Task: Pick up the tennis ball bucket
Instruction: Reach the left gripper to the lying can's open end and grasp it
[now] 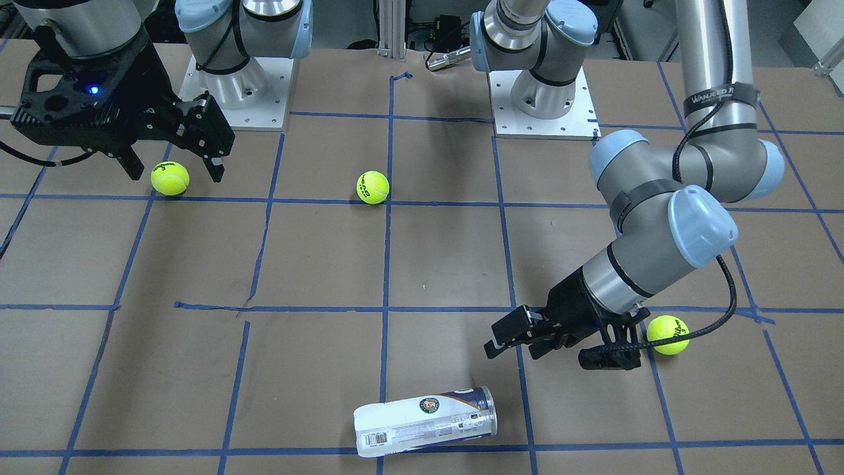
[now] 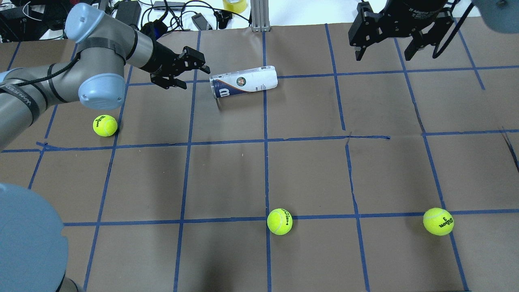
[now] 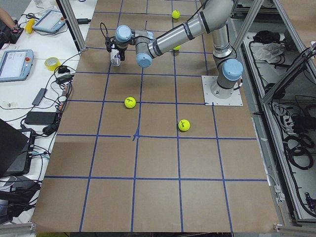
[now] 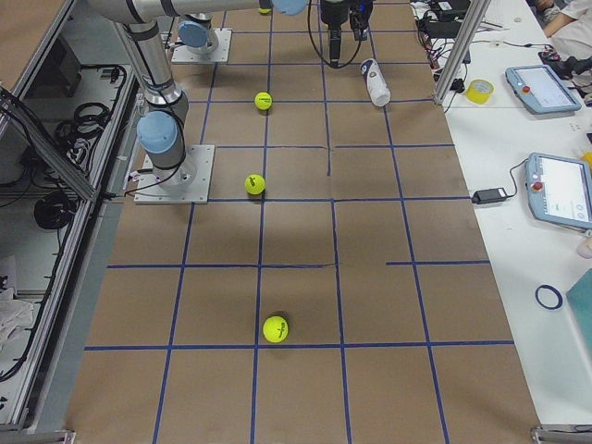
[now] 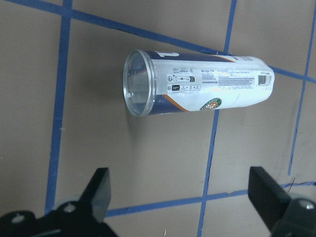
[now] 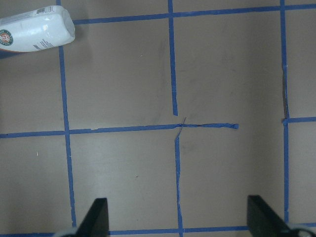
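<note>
The tennis ball bucket (image 1: 425, 422), a clear can with a white label and a navy band, lies on its side on the brown paper near the table's far edge. It shows in the overhead view (image 2: 243, 82) and the left wrist view (image 5: 197, 84), open end toward my left gripper. My left gripper (image 1: 511, 343) is open and empty, a short way from that end (image 2: 194, 75), fingers (image 5: 98, 190) apart from the can. My right gripper (image 2: 383, 54) is open and empty, held high, well to the can's other side.
Five yellow-green tennis balls lie loose: two at the left, one mid-table (image 2: 279, 221), two at the right (image 2: 438, 221). Blue tape lines grid the paper. Cables, pendants and a tape roll (image 2: 234, 5) lie beyond the far edge.
</note>
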